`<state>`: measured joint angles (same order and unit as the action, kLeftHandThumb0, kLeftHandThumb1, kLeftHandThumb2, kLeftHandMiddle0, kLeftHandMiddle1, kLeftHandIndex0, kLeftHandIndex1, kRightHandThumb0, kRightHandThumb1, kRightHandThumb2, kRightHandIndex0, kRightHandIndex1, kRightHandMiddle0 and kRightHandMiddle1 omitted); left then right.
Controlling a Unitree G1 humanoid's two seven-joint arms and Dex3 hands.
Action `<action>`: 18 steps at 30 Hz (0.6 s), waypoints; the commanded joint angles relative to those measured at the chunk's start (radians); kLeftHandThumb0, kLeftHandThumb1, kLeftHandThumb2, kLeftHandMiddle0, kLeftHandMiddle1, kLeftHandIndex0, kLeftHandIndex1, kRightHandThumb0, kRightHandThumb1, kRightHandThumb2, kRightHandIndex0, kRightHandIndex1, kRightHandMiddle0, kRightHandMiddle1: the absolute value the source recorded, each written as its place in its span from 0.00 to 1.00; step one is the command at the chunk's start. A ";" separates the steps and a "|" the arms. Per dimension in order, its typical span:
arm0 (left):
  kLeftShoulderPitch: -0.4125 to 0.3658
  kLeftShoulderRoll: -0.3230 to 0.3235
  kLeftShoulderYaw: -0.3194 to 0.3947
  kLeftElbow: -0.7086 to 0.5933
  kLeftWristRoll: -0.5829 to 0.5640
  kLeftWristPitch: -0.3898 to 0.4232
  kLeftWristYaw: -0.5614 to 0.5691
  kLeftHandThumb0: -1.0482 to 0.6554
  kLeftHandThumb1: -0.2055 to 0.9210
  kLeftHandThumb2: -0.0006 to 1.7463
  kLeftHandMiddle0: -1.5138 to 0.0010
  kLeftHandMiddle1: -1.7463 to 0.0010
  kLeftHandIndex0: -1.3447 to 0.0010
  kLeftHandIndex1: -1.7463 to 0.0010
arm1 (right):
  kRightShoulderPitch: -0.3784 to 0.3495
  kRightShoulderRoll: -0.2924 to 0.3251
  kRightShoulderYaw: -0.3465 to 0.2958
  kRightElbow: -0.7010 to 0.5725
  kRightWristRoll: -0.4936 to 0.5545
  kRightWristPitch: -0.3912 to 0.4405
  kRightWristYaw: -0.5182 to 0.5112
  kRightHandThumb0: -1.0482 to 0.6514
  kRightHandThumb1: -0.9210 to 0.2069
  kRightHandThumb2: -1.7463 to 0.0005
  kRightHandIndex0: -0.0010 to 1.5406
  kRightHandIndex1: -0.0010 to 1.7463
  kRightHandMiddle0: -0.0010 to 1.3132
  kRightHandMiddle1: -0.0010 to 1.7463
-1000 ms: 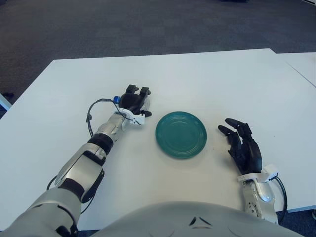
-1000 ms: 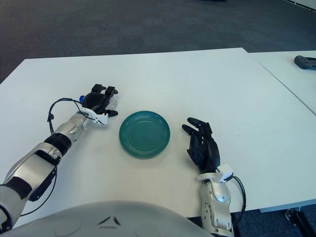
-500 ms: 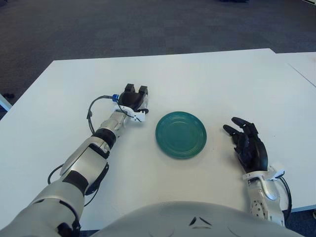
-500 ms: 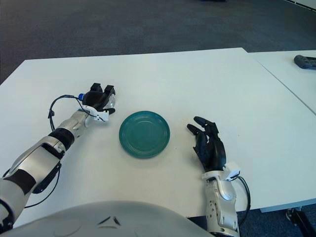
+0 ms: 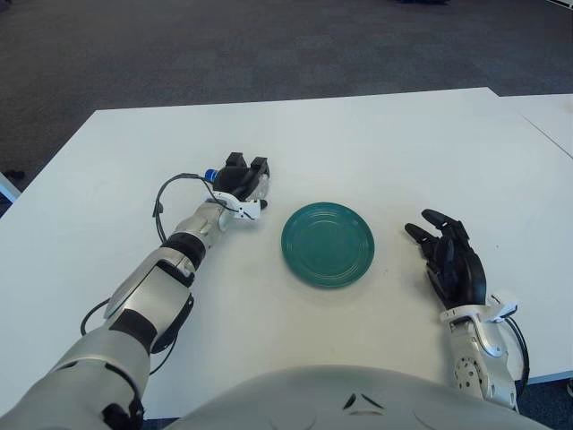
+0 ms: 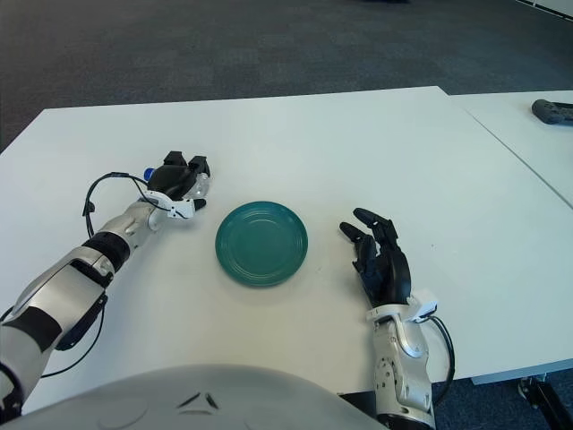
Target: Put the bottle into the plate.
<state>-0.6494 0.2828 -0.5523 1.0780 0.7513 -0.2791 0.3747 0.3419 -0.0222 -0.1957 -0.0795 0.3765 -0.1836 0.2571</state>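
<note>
The left hand [image 5: 240, 184] lies low on the white table [image 5: 376, 143], its dark fingers [image 5: 259, 168] curled over a small bottle [image 5: 253, 190]; only the blue cap [image 5: 210, 175], poking out on the hand's left side, and a bit of clear body under the fingers can be seen. Just to the right of this hand, apart from it, sits the green plate [image 5: 329, 244]. Further right, beyond the plate, the right hand [image 5: 452, 267] shows with fingers spread, holding nothing.
</note>
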 commanded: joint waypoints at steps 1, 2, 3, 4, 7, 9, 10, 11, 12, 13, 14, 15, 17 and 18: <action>0.110 -0.015 -0.028 0.043 -0.006 0.007 -0.081 0.30 0.31 0.88 0.24 0.00 0.44 0.00 | -0.012 0.003 -0.012 0.026 0.020 -0.012 0.015 0.24 0.00 0.61 0.32 0.58 0.20 0.69; 0.112 -0.012 -0.029 0.036 -0.006 0.007 -0.079 0.30 0.31 0.88 0.24 0.00 0.44 0.00 | -0.013 0.003 -0.013 0.028 0.020 -0.013 0.017 0.24 0.00 0.61 0.32 0.58 0.20 0.69; 0.121 -0.003 -0.030 0.004 -0.005 0.007 -0.079 0.30 0.30 0.88 0.24 0.00 0.44 0.00 | -0.012 0.002 -0.014 0.027 0.019 -0.011 0.017 0.24 0.00 0.61 0.32 0.59 0.20 0.69; 0.128 0.004 -0.030 -0.018 -0.005 0.008 -0.080 0.30 0.30 0.88 0.24 0.00 0.44 0.00 | -0.013 0.001 -0.015 0.027 0.018 -0.009 0.017 0.24 0.00 0.61 0.32 0.59 0.20 0.69; 0.175 0.041 -0.024 -0.170 -0.008 0.028 -0.105 0.30 0.31 0.87 0.25 0.00 0.44 0.00 | -0.014 0.000 -0.017 0.026 0.017 -0.006 0.020 0.23 0.00 0.61 0.32 0.60 0.21 0.70; 0.199 0.057 -0.017 -0.252 -0.010 0.048 -0.122 0.30 0.32 0.87 0.25 0.00 0.45 0.00 | -0.013 -0.001 -0.018 0.025 0.017 -0.002 0.021 0.23 0.00 0.61 0.32 0.60 0.21 0.70; 0.209 0.064 -0.013 -0.290 -0.010 0.058 -0.130 0.30 0.32 0.87 0.25 0.00 0.45 0.00 | -0.013 -0.002 -0.018 0.023 0.016 0.000 0.020 0.23 0.00 0.61 0.32 0.61 0.21 0.70; 0.223 0.075 -0.006 -0.350 -0.009 0.072 -0.140 0.30 0.32 0.86 0.25 0.00 0.45 0.00 | -0.012 -0.003 -0.018 0.020 0.015 0.004 0.018 0.23 0.00 0.61 0.32 0.61 0.21 0.70; 0.235 0.082 -0.001 -0.394 -0.009 0.084 -0.149 0.31 0.32 0.86 0.25 0.00 0.45 0.00 | -0.012 -0.004 -0.019 0.019 0.014 0.007 0.017 0.23 0.00 0.61 0.32 0.61 0.21 0.70; 0.249 0.094 0.008 -0.470 -0.008 0.102 -0.168 0.31 0.32 0.86 0.25 0.00 0.45 0.00 | -0.009 -0.007 -0.019 0.012 0.007 0.020 0.006 0.23 0.00 0.61 0.32 0.61 0.20 0.70; 0.262 0.102 0.016 -0.526 -0.006 0.119 -0.184 0.31 0.33 0.86 0.25 0.00 0.46 0.00 | -0.008 -0.009 -0.019 0.007 0.003 0.029 -0.001 0.22 0.00 0.61 0.32 0.61 0.20 0.70; 0.273 0.110 0.024 -0.588 -0.004 0.136 -0.205 0.31 0.34 0.85 0.25 0.00 0.46 0.00 | -0.004 -0.011 -0.019 -0.004 -0.005 0.048 -0.015 0.22 0.00 0.61 0.32 0.61 0.20 0.70; 0.293 0.125 0.041 -0.696 0.003 0.165 -0.242 0.31 0.34 0.85 0.25 0.00 0.47 0.00 | 0.000 -0.011 -0.018 -0.014 -0.017 0.066 -0.033 0.22 0.00 0.61 0.32 0.61 0.19 0.70; 0.312 0.140 0.053 -0.780 0.015 0.178 -0.258 0.31 0.35 0.84 0.25 0.00 0.47 0.00 | 0.003 -0.005 -0.016 -0.014 -0.022 0.064 -0.040 0.22 0.00 0.62 0.32 0.60 0.18 0.70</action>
<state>-0.4003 0.3851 -0.5238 0.4889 0.7525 -0.1507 0.1950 0.3338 -0.0274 -0.2091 -0.0858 0.3703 -0.1559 0.2485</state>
